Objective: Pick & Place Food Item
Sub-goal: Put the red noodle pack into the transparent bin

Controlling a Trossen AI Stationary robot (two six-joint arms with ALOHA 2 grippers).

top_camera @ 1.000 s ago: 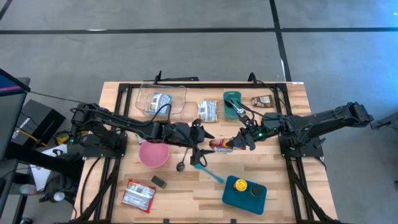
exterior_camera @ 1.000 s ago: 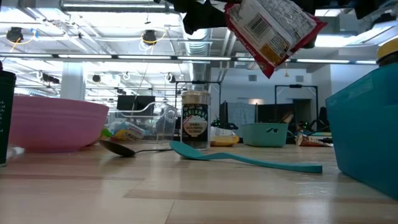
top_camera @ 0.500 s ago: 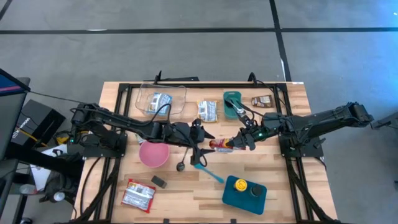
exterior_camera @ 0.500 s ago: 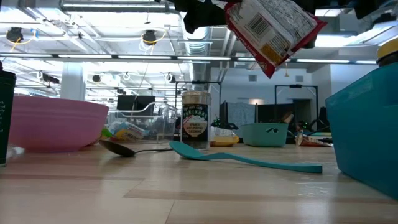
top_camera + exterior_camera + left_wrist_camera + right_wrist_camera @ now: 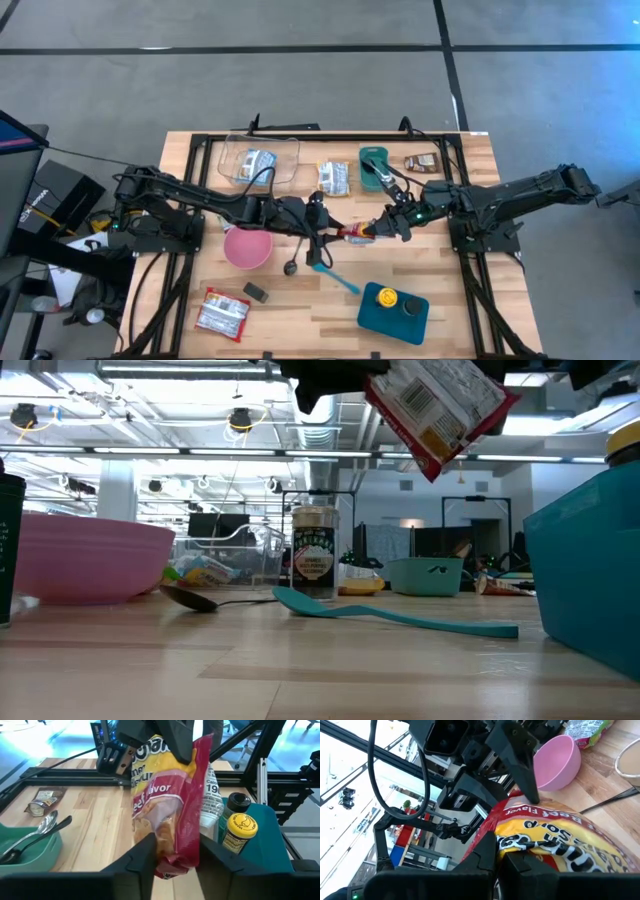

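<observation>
A red and yellow noodle packet hangs in the air over the middle of the table, between my two grippers. It shows high up in the low view. My left gripper reaches in from the table's left and is closing on the packet's left end. My right gripper reaches in from the right and is shut on the other end. My left gripper has the packet's end between its two closing fingers, one on each face. The fingers come nearly level from the table's left. The packet is clear of the table. My right gripper pinches the packet's opposite edge between its shut fingers, coming nearly level from the table's right. The packet stretches away from the fingers toward the left gripper, lifted clear.
Below the packet lie a black spoon and a teal spatula. A pink bowl stands left of them and a teal box with a yellow-lidded bottle near the front right. A clear container, a green bowl and other packets lie around.
My left gripper is closing its fingers on the packet's left end, and the packet looks squeezed narrower there. Both arms have kept their places and the packet stays in the air.
</observation>
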